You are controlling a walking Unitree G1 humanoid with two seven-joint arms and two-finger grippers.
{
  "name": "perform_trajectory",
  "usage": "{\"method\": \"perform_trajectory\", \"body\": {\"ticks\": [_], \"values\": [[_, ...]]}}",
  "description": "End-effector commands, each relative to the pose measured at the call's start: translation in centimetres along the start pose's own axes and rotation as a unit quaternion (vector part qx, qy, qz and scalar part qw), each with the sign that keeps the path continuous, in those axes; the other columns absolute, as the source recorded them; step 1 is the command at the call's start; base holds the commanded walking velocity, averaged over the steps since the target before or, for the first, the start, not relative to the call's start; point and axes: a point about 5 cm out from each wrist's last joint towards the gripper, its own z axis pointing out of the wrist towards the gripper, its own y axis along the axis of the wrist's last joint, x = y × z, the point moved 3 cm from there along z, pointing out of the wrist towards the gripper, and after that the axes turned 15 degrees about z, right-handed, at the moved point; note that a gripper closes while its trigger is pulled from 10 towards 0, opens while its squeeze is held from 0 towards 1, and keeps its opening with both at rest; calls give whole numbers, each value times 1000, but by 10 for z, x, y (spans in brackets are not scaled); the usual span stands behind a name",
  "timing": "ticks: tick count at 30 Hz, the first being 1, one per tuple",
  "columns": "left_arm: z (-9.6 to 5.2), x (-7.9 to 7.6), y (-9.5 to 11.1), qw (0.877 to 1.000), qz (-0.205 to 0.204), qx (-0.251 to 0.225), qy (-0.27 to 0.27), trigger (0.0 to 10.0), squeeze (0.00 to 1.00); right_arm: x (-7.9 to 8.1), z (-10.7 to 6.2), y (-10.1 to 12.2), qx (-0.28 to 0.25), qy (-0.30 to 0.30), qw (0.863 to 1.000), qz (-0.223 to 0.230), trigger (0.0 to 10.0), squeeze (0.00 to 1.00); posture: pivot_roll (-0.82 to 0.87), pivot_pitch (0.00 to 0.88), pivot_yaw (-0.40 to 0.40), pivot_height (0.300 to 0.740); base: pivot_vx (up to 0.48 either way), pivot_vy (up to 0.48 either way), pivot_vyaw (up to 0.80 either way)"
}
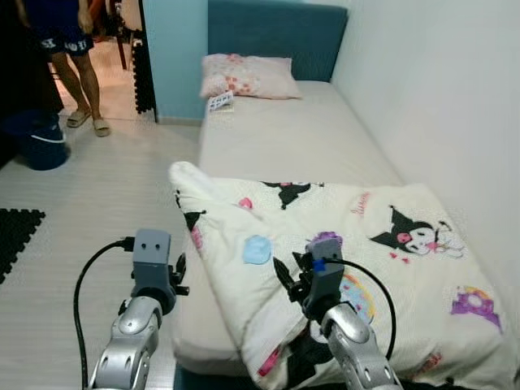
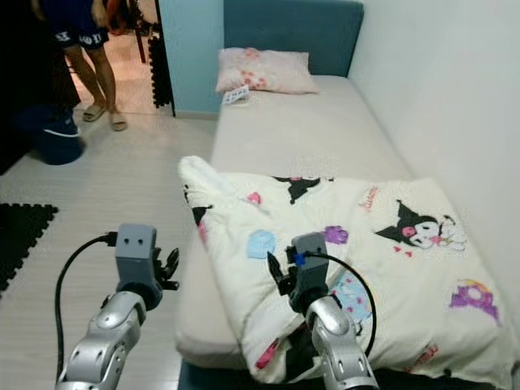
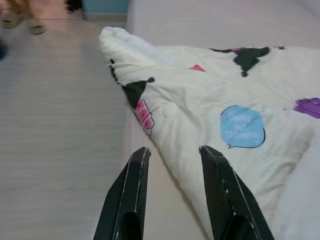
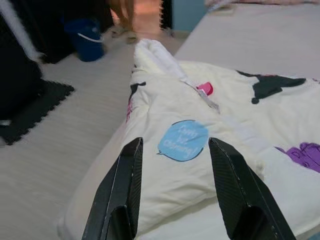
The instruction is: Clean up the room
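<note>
Blanket [image 1: 341, 252], cream with cartoon prints, lies rumpled across the foot end of the bed [image 1: 284, 138], one folded edge hanging over the mattress side toward the floor [image 1: 97, 203]. Left gripper [image 3: 172, 190] hovers beside that overhanging edge, fingers parted, nothing between them. Right gripper [image 4: 172, 185] hovers above the blanket near the blue speech-bubble print [image 4: 181, 140], fingers wide, holding nothing. Risks, as judged: a shallow pinch on thick padding could slip; pulling from one side only could drag the blanket off onto the floor. A person [image 1: 69, 49] stands in the doorway, well apart.
</note>
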Motion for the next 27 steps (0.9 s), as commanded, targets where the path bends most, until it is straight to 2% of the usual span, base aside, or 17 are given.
{"method": "perform_trajectory", "body": {"ticks": [1,6,9,20,27], "values": [[-1,-1,-3,1000,0,6,1,10000,0,-6,-4,-1,2,-9,1000,5,10000,0,46,39,-78,740,0,-435,0],[0,-1,-2,1000,-15,7,0,10000,0,-5,-2,0,1,-7,1000,5,10000,0,48,35,-80,740,0,-259,0],[0,-2,0,1000,-30,2,-2,10000,0,-5,0,1,1,-7,1000,5,10000,0,49,32,-81,740,0,480,0],[-1,1,2,1000,-24,-8,0,10000,0,-4,2,0,1,-5,1000,8,10000,0,55,30,-78,740,0,480,0],[0,7,6,1000,-4,-20,7,10000,0,-3,3,0,-2,-5,1000,9,10000,0,62,24,-70,740,0,106,0]]}}
